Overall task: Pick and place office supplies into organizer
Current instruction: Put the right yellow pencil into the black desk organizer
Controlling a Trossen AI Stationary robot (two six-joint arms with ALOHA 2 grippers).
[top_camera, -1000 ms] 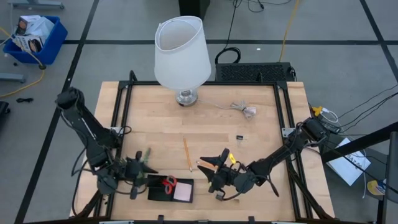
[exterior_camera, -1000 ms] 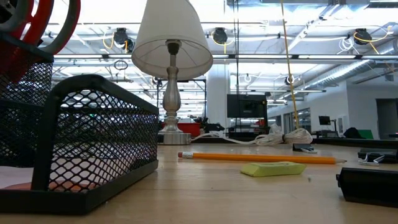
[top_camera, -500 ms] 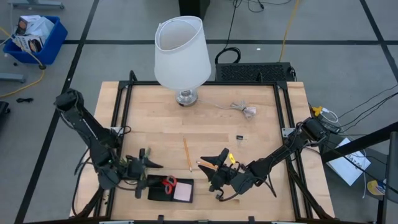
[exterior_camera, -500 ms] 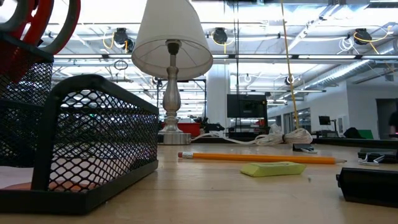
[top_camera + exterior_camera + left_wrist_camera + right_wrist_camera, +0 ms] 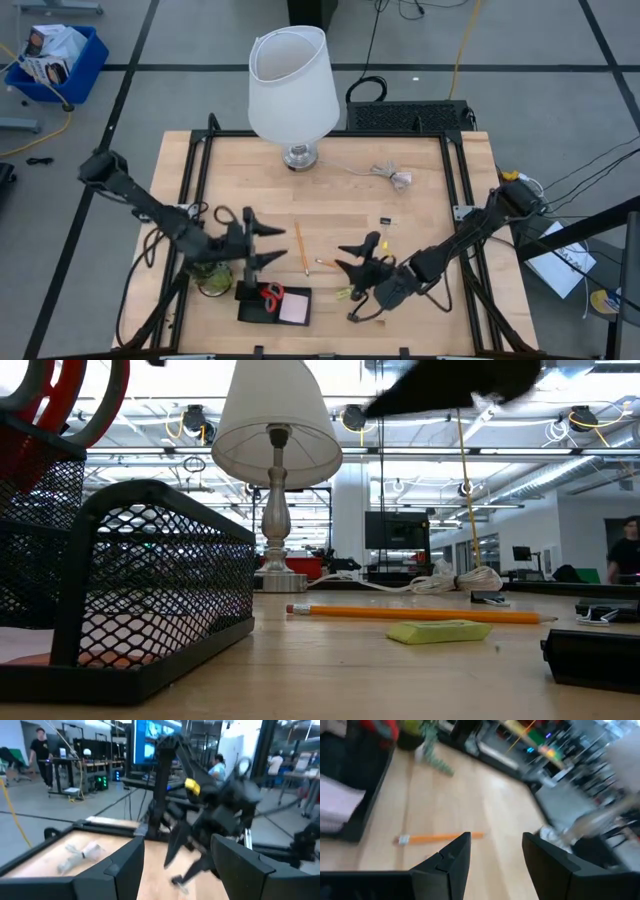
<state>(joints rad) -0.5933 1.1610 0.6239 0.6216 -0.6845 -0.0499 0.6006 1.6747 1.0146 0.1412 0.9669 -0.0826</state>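
We see the table (image 5: 420,180) bearing the lamp (image 5: 293,85). The organizer (image 5: 250,311) sits at its near edge, holding red scissors (image 5: 271,294) and a pink pad (image 5: 294,309). The left gripper (image 5: 262,244), fingers spread and empty, hangs above it; the right gripper (image 5: 358,256), likewise spread, hangs beside the orange pencil (image 5: 301,248).

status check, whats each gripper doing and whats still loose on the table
Left gripper open, empty, above organizer. Right gripper open, empty, mid-table. Scissors and pink pad in organizer; pencil still loose. Nothing blocking.
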